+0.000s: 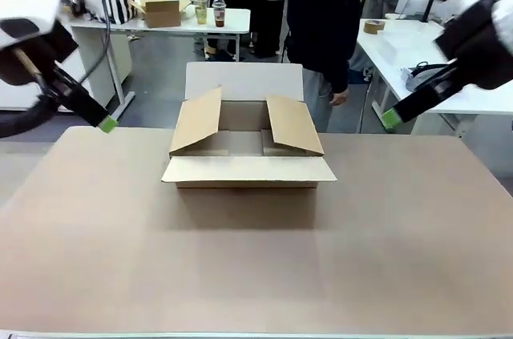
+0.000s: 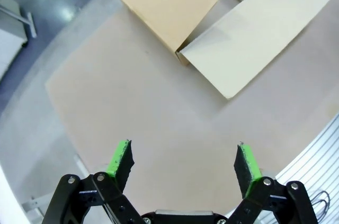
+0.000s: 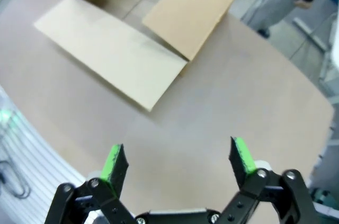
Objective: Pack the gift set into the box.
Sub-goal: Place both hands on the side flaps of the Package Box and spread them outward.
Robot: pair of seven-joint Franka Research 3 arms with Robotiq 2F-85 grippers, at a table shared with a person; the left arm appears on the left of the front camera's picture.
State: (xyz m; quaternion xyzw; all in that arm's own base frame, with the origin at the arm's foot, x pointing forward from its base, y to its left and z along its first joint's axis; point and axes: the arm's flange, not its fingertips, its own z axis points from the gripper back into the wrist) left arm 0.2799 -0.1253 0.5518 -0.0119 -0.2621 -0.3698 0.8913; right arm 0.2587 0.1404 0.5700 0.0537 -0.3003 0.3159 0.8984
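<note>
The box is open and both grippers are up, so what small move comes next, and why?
Probably ease the right gripper up and outward, away from the box: its flaps stand open, and this gripper and the left gripper are open and empty.

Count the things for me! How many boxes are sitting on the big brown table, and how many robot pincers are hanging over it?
Cardboard box: 1
Robot pincers: 2, the left pincer and the right pincer, both open
Total: 3
</note>
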